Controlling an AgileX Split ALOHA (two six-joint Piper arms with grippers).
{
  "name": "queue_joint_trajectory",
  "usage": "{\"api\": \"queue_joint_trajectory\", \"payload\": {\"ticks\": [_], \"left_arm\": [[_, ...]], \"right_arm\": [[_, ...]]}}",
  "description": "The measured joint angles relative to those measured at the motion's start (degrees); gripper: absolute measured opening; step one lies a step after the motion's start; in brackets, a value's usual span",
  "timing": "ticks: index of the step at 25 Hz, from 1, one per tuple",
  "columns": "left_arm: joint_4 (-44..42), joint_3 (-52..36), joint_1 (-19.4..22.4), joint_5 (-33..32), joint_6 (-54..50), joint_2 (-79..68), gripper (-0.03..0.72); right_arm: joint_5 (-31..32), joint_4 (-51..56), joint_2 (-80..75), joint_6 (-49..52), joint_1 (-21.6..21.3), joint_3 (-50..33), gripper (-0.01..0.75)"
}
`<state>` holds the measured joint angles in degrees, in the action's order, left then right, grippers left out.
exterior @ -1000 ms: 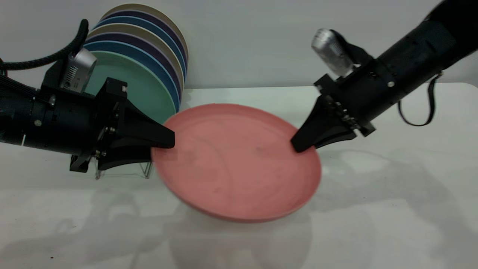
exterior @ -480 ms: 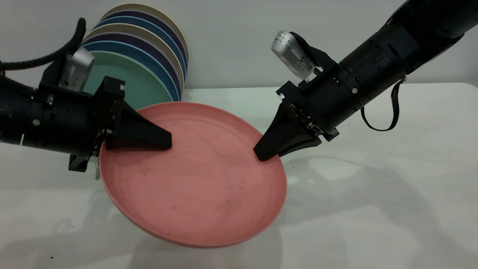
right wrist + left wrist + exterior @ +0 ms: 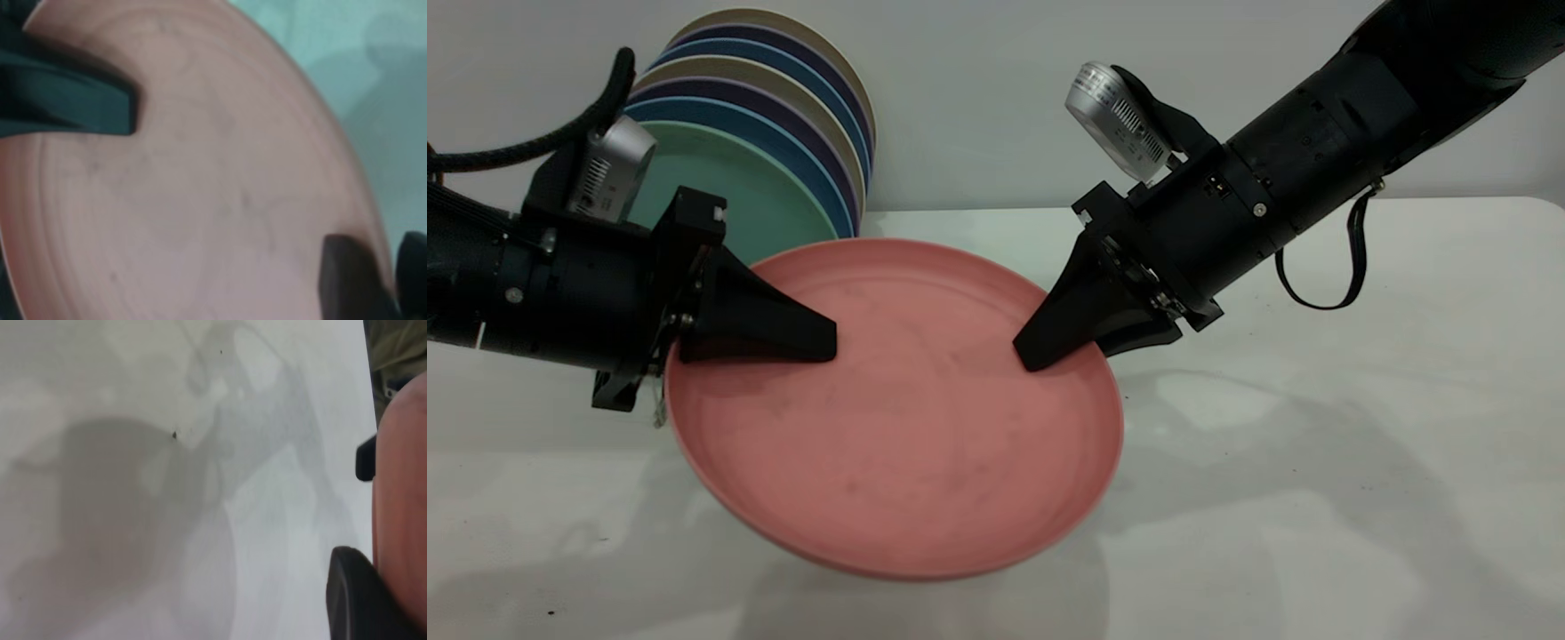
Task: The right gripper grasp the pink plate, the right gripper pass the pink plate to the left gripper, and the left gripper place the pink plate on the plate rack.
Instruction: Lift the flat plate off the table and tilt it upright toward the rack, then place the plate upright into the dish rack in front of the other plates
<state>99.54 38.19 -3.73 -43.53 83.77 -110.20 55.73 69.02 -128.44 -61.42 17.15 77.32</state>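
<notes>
Two grippers on pink plate [image 3: 898, 427] | left gripper [image 3: 818, 342] fingers straddle rim, grip unclear | right gripper [image 3: 1040, 351] fingers release opposite rim

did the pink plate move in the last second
Yes. The pink plate has shifted left, toward the rack's teal-green plate and under the left gripper, carried by the right gripper.

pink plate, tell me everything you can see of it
The pink plate is round, salmon-pink and matte, with a low raised rim and faint dark scuffs. It is held off the white table, tilted with its face toward the exterior camera. The left gripper reaches over its left rim and the right gripper is letting go of its right rim. It sits in front of the racked plates.
</notes>
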Motion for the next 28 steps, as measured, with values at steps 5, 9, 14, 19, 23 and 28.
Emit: {"api": "queue_joint_trajectory", "payload": {"ticks": [5,9,14,19,23,28], "left_arm": [[-4.3,0.0,0.0,1.8,1.7,0.0,0.119],[-10.3,0.0,0.0,8.3,4.6,0.1,0.119],[-17.3,0.0,0.0,12.9,11.3,3.2,0.119],[-20.1,2.1,0.0,13.5,15.5,8.5,0.119],[-27.1,7.3,0.0,12.3,10.9,9.8,0.119],[-44.8,15.1,0.0,9.4,-0.8,9.8,0.119]], "right_arm": [[-0.3,0.1,0.0,0.0,-0.1,0.0,0.473],[0.7,-0.6,0.0,0.0,-1.4,0.0,0.599],[5.4,-4.5,0.0,1.2,-6.2,0.0,0.616],[8.4,-6.1,0.0,2.6,-10.8,0.0,0.577],[9.6,-8.0,0.0,3.1,-12.1,0.0,0.573],[10.0,-11.8,0.0,5.0,-12.0,0.0,0.573]]}}
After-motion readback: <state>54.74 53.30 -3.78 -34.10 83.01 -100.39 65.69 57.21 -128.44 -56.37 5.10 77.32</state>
